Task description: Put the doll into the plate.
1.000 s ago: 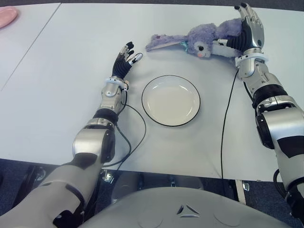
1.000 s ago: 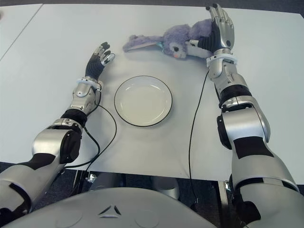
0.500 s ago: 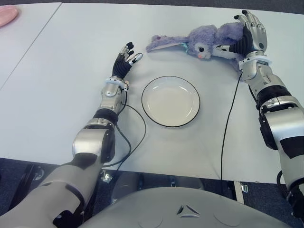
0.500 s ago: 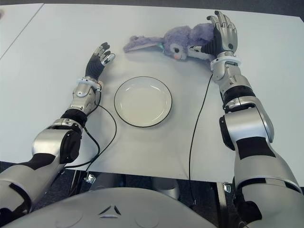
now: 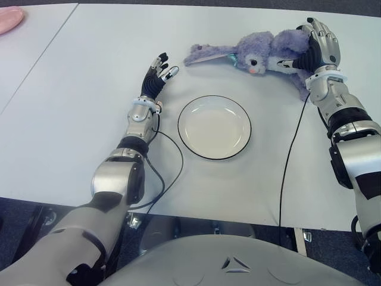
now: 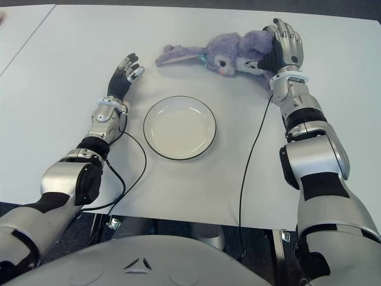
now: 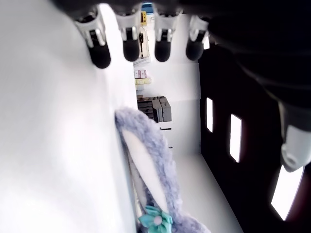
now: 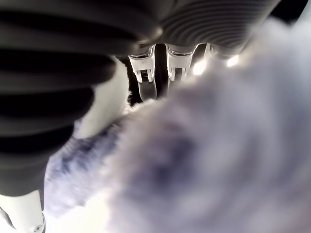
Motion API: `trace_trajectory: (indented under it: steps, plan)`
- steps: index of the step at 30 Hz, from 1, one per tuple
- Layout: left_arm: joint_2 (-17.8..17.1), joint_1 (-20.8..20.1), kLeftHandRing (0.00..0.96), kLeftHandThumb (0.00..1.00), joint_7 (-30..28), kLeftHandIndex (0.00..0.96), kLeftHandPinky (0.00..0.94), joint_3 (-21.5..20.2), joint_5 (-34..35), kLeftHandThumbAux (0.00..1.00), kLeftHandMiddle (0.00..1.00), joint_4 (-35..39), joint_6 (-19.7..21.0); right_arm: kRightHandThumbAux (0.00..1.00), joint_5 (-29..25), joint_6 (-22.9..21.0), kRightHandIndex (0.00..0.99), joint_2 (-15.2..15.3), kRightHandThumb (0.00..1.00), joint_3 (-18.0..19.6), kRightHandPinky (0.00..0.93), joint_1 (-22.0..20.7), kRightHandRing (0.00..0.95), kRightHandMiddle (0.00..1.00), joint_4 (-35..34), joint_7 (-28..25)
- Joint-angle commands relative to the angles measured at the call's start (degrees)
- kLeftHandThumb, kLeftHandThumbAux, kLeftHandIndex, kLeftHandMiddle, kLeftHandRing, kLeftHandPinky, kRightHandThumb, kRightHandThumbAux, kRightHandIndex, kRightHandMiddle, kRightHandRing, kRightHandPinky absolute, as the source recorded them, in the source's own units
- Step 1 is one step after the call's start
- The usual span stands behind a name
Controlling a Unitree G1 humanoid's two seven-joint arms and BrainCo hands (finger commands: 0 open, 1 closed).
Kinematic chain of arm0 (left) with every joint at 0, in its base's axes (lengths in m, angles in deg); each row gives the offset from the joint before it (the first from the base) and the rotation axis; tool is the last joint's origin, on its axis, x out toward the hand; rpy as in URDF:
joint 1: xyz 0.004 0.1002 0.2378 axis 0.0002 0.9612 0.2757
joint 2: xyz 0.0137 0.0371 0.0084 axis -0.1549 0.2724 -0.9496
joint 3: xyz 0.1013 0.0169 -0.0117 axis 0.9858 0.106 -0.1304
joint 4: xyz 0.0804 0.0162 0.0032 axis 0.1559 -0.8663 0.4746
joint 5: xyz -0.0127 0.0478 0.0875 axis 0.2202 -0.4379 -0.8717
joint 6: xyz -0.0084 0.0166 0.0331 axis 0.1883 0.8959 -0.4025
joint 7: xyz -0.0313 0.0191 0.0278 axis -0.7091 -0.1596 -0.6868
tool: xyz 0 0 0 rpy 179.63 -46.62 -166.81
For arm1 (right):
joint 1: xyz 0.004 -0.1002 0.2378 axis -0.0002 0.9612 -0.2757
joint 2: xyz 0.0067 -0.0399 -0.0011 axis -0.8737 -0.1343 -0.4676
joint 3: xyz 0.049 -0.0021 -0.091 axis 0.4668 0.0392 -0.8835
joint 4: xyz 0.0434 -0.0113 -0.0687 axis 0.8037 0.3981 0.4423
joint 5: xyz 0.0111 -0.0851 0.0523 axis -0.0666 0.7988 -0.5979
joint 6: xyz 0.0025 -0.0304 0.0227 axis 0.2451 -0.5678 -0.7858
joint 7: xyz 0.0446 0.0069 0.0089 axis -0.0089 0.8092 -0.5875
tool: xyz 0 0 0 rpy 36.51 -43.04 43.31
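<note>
No legible text, label, brand, number or sign is to be found in any view; nothing is printed on the white worktop (image 5: 71, 89), on the round white black-rimmed plate (image 5: 214, 126) or on the purple plush rabbit doll (image 5: 262, 50); an embossed triangular mark is seen on the grey chest shell (image 5: 235, 264), but no letters can be made out on it.

**Even light on the table, blown highlights at the wrists**

The white table (image 5: 71, 107) is being lit evenly and brightly from overhead, and only soft, short shadows are being cast beneath the arms. In the left wrist view, the surface is being washed out by glare. In the right wrist view, the near part of the purple doll (image 8: 209, 160) is being blurred, well out of focus.
</note>
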Motion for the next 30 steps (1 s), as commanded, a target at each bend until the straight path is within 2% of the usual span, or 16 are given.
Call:
trace_trajectory:
  steps: [1, 15, 20, 22, 24, 30]
  plan:
    - [2.33, 14.52, 0.022, 0.000, 1.75, 0.000, 0.009, 0.88, -1.77, 0.494, 0.042, -9.64, 9.49, 0.714, 1.97, -1.49, 0.178, 1.22, 0.076, -2.02, 0.096, 3.42, 0.057, 0.063, 1.67, -2.03]
    - [2.42, 14.64, 0.018, 0.000, 1.54, 0.000, 0.009, 1.12, -2.04, 0.465, 0.037, -9.61, 9.01, 0.736, 1.14, -0.95, 0.186, 2.24, 0.110, -2.93, 0.101, 6.28, 0.063, 0.063, 2.18, -2.74]
    - [2.45, 14.63, 0.016, 0.000, 1.59, 0.000, 0.005, 1.13, -2.11, 0.447, 0.035, -9.61, 9.02, 0.746, 0.67, -0.56, 0.192, 1.83, 0.129, -2.69, 0.201, 8.32, 0.100, 0.076, 2.48, -2.13]
    - [2.51, 14.65, 0.016, 0.000, 1.76, 0.000, 0.005, 0.99, -2.01, 0.441, 0.034, -9.59, 9.01, 0.747, 0.69, -0.56, 0.193, 0.53, 0.128, -2.87, 0.230, 11.05, 0.113, 0.082, 2.82, -0.41]
    - [2.57, 14.69, 0.017, 0.000, 1.87, 0.000, 0.007, 0.83, -1.96, 0.429, 0.035, -9.58, 8.97, 0.749, 0.51, -0.32, 0.197, -0.28, 0.121, -2.81, 0.296, 12.97, 0.147, 0.097, 3.02, 0.59]
    - [2.62, 14.78, 0.020, 0.000, 1.95, 0.000, 0.011, 0.70, -1.98, 0.406, 0.038, -9.51, 8.81, 0.757, -0.87, 0.49, 0.210, -1.42, 0.158, -1.84, 0.391, 14.78, 0.233, 0.135, 3.15, 0.10]
